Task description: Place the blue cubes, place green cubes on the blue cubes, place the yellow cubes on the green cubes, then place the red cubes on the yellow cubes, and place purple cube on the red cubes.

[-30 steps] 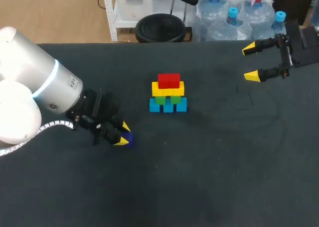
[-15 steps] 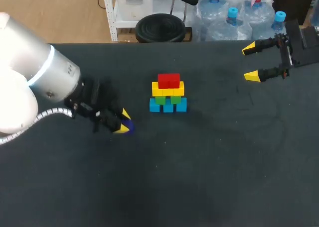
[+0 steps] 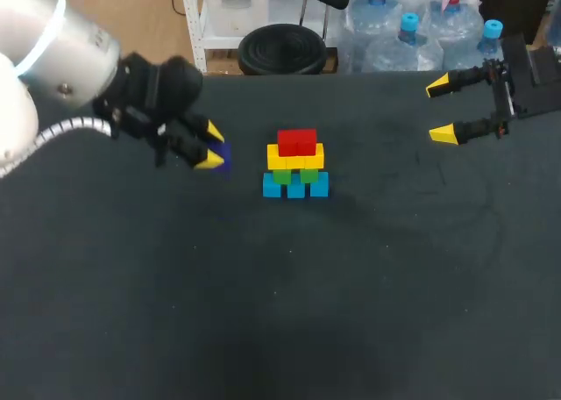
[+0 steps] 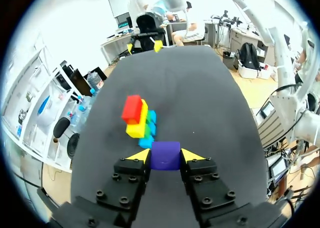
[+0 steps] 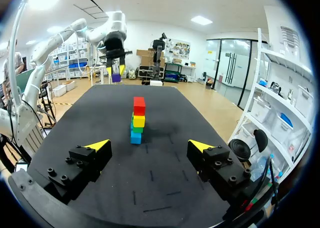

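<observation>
1. The left hand point(image 4: 165, 157) is closed on the purple cube point(image 4: 165, 155). Its two yellow tips press flat on opposite side faces, and nothing else is in its grip.
2. That hand and its cube seem to hang above the surface point(image 3: 289, 312), between the stack point(image 3: 295, 164) and the left edge, on the far half.
3. The stack stands near the middle of the far half: blue cubes point(image 3: 295, 186) at the base, then green cubes point(image 3: 294, 175), yellow cubes point(image 3: 295, 159), and red cubes point(image 3: 296, 142) on top.
4. The right hand point(image 3: 440, 110) sits near the far right corner, fingers wide apart and holding nothing.
5. Handling, as I judge it: the cube looks small, rigid and light, with smooth faces that could slip. A square pinch on two opposite flat faces, as it has now, suits it best.
6. Being a cube, it has no long axis. Its faces sit square to the fingers, and its upper face shows in the wrist view.
7. The stack's long axis is upright, and its rows run along the far edge.
8. The red tier looks narrow, so the cube probably needs centring over it and a gentle release to avoid toppling the stack.
</observation>
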Robot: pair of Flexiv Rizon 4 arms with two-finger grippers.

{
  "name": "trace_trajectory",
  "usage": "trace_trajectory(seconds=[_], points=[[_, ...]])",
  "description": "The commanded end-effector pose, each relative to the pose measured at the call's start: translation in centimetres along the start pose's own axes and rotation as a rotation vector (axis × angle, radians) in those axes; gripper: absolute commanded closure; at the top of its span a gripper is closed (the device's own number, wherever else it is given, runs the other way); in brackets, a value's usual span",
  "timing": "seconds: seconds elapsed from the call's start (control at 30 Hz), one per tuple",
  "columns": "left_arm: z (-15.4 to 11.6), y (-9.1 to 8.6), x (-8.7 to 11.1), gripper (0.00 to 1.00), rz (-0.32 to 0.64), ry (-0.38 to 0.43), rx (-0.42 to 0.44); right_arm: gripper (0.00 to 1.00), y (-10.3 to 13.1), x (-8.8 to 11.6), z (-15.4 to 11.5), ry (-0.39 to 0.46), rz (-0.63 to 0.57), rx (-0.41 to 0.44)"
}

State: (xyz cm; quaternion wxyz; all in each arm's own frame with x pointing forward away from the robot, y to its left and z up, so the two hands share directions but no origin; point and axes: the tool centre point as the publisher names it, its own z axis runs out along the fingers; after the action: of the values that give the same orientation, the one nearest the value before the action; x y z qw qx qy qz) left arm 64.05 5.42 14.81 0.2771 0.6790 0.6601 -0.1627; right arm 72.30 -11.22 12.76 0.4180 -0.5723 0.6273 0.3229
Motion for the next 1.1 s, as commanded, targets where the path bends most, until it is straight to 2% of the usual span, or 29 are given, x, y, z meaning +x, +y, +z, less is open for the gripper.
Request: trace_trajectory(seconds=[0.03, 0.27, 0.43, 0.8, 1.1], points=[[-0.4, 2.2, -1.6, 1.00, 0.004, 0.012, 0.022, 0.00, 0.0, 0.0, 0.1, -0.001, -0.001, 0.001], [0.0, 5.1, -4.6, 1.00, 0.056, -0.010, 0.032, 0.00, 0.0, 0.0, 0.1, -0.001, -0.001, 0.001], [1.7, 6.6, -5.8, 1.00, 0.077, -0.022, 0.057, 0.00, 0.0, 0.0, 0.1, -0.001, -0.001, 0.001], [5.4, 8.3, -7.6, 1.00, 0.101, -0.035, 0.097, 0.00, 0.0, 0.0, 0.1, -0.001, -0.001, 0.001], [6.9, 8.7, -8.5, 1.00, 0.084, -0.033, 0.100, 0.00, 0.0, 0.0, 0.1, -0.001, -0.001, 0.001]])
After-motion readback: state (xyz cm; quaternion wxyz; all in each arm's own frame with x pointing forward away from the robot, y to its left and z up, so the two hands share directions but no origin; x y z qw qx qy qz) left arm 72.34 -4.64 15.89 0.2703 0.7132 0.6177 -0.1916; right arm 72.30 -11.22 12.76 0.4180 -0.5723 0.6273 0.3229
